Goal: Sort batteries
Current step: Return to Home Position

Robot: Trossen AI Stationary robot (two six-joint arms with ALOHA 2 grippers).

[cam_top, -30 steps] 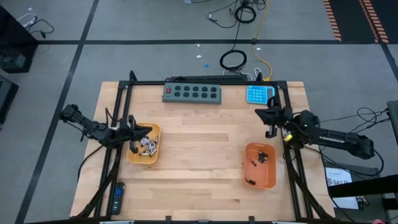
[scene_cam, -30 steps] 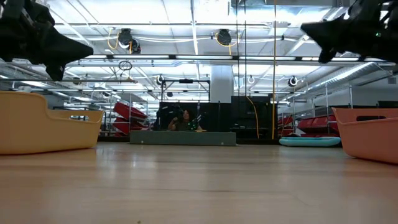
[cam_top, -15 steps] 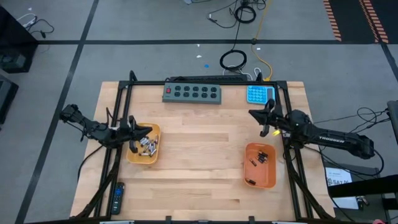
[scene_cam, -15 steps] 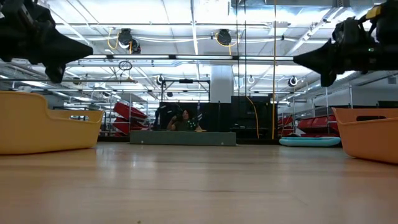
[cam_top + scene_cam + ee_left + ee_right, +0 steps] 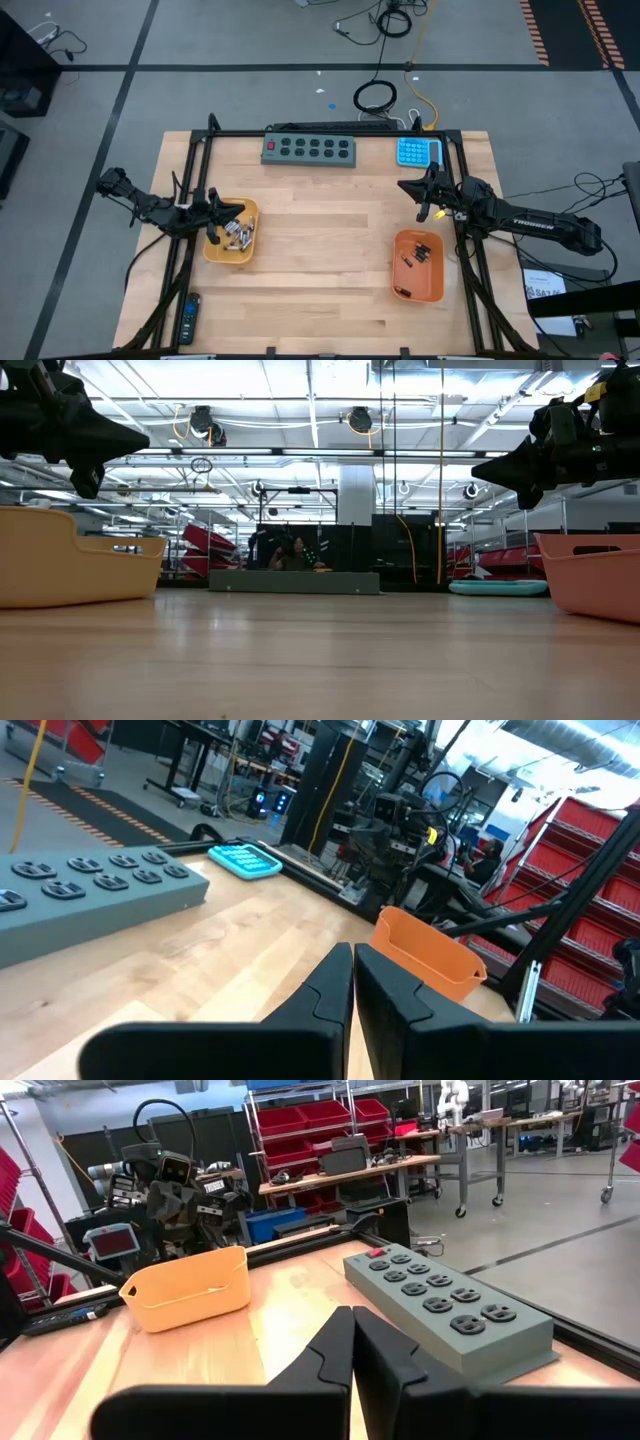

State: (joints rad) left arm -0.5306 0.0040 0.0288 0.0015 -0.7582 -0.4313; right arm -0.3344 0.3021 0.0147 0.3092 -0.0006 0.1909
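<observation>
Silvery batteries (image 5: 238,236) are held in the yellow bin (image 5: 215,256), centre left, black batteries (image 5: 424,250) in the orange bin (image 5: 420,285), lower right; left claw (image 5: 237,209) and right claw (image 5: 405,186) pinched together, only parking is judged outstanding.

A grey power strip (image 5: 309,150) lies at the wooden table's (image 5: 320,300) far edge. Near its right end sits a blue calculator (image 5: 417,152); beyond it, on the floor, a coiled black cable (image 5: 375,97); well apart, a black remote (image 5: 189,317).
</observation>
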